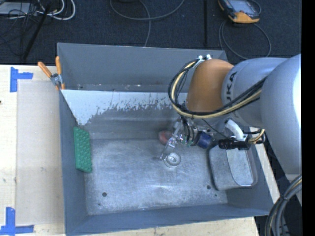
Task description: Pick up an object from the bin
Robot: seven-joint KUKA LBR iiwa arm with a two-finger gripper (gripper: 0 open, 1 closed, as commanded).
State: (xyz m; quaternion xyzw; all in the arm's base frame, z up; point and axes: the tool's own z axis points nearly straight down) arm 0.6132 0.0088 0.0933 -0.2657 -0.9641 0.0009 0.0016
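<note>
Lying near the right front corner of the bin (147,216) is one silvery metal tray (231,170) on the scratched metal floor. At the middle, one clear round object (172,160) sits just under the gripper (171,150); open or closed, I cannot tell. One green ribbed block (82,149) lies along the left wall, and one small reddish thing (163,135) lies toward the back wall. Beyond is dark carpet (162,28) with cables (130,11).
</note>
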